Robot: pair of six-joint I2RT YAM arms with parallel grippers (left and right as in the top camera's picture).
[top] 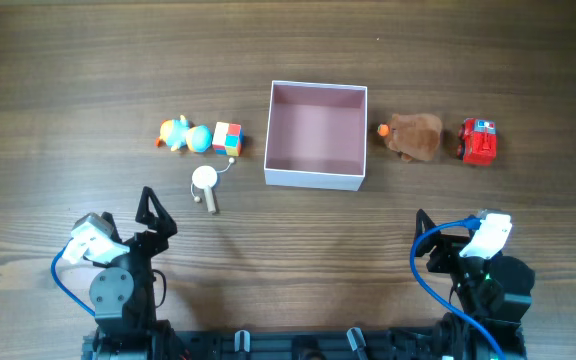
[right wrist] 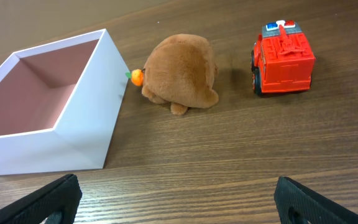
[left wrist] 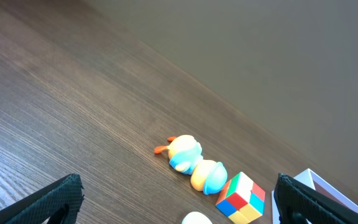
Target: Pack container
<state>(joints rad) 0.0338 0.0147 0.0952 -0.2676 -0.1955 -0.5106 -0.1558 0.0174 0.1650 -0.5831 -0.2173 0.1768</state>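
Note:
The container (top: 316, 177) is a square white box with a dusty-pink inside, empty, at the table's middle; it also shows in the right wrist view (right wrist: 79, 134) and its corner in the left wrist view (left wrist: 319, 182). Left of it lie a blue-yellow duck toy (top: 185, 134) (left wrist: 194, 163), a colour cube (top: 227, 138) (left wrist: 242, 197) and a white round toy with a stick (top: 205, 182). Right of it lie a brown plush (top: 415, 135) (right wrist: 182, 73) and a red fire truck (top: 479, 141) (right wrist: 283, 58). My left gripper (top: 155, 208) (left wrist: 178, 208) and right gripper (top: 422, 225) (right wrist: 178, 208) are open, empty, near the front edge.
A small orange piece (top: 383, 129) sits between the plush and the container wall. The wood table (top: 288, 60) stretches bare behind the objects.

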